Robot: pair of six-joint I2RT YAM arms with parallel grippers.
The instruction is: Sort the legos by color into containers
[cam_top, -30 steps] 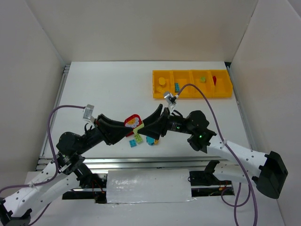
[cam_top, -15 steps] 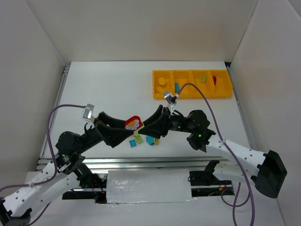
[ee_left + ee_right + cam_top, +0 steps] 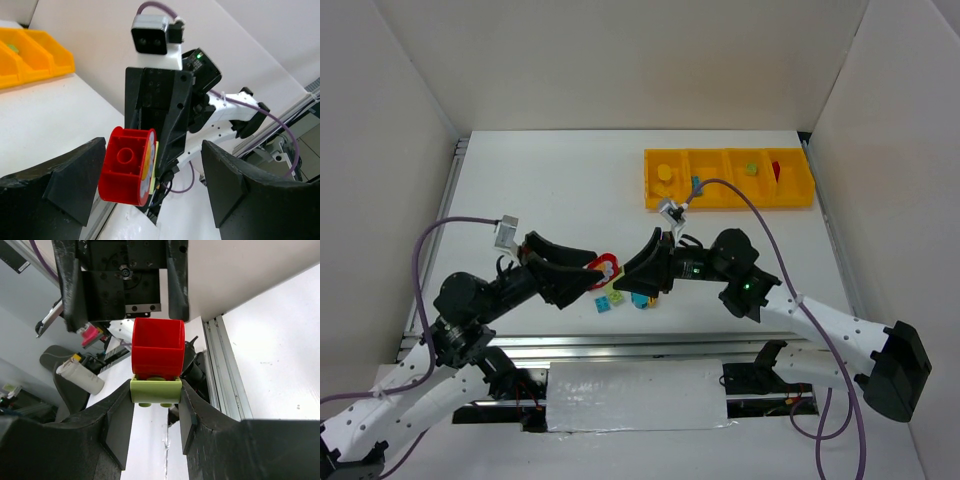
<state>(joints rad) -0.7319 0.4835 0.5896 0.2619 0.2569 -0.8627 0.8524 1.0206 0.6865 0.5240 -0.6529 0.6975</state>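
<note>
**Red-and-green brick held between the two grippers above the table**

A white table (image 3: 540, 190) stands between plain white walls (image 3: 620, 60), with a long, shallow, bright-yellow plastic tray (image 3: 655, 203) of four square compartments at its far right. From left to right the compartments hold a yellow piece (image 3: 665, 173), a blue piece (image 3: 696, 184), a light-green piece (image 3: 751, 168) and a red piece (image 3: 776, 170).

The two arms meet nose to nose over the near middle of the table. The right gripper (image 3: 156, 399) has its black fingers (image 3: 120, 420) closed on a small light-green plastic plate (image 3: 155, 388). A rounded red plastic brick (image 3: 157, 347) is stuck to that plate and points toward the other arm.

The left gripper (image 3: 154, 150) faces it with its fingers (image 3: 65, 180) spread wide, one on either side of the red brick. In the left wrist view the brick sits close against one of those fingers. Whether they touch cannot be told.

Below the grippers a few small loose bricks (image 3: 612, 298) in green, yellow and blue lie together on the table, well apart from the tray.
</note>
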